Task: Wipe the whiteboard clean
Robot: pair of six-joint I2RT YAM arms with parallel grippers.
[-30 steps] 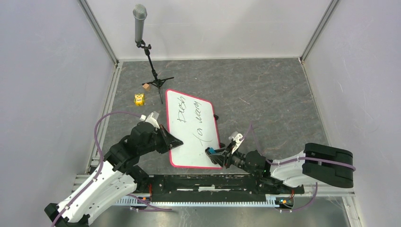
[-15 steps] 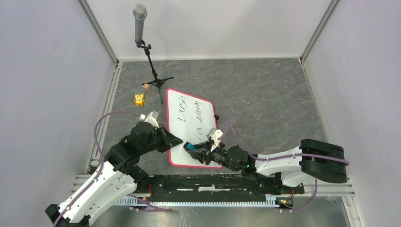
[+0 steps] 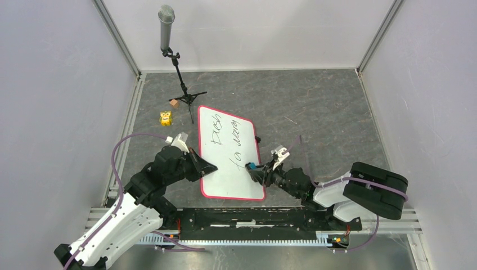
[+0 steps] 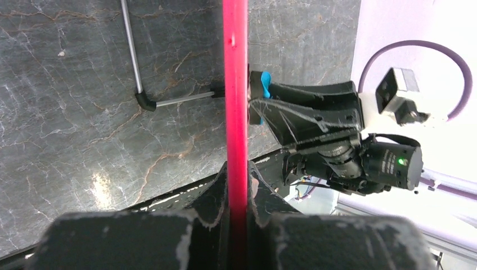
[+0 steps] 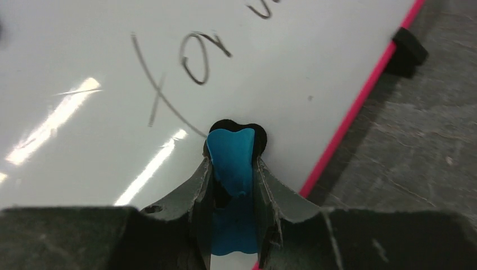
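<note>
Whiteboard (image 3: 230,154) is held tilted above the grey desk (image 3: 320,112) in the overhead view. Black handwriting (image 3: 222,135) crosses its far half and runs into its near half. The left gripper (image 3: 206,166) sits at the whiteboard's left edge. The right gripper (image 3: 254,168) reaches over its right side with a blue eraser (image 3: 251,166) at the tip. A microphone stand (image 3: 181,84) and a small yellow toy (image 3: 165,118) stand beyond the far left corner. No container shows.

From the left wrist, the pink-red rim (image 4: 235,67) runs edge-on between the left jaws, which are clamped shut on it. That edge is lifted off the desk.

From the right wrist, the jaws are closed on the eraser (image 5: 230,157). Its tip touches the white face at the end of the nearest pen stroke and close inside the right rim. A black clip (image 5: 408,50) sits outside that rim.

The step in hand looks like wiping. It would go best with the eraser kept flat under steady pressure and swept in overlapping passes toward the far lettering. The strokes should stay inside the rim while the left clamp stops the board sliding.
</note>
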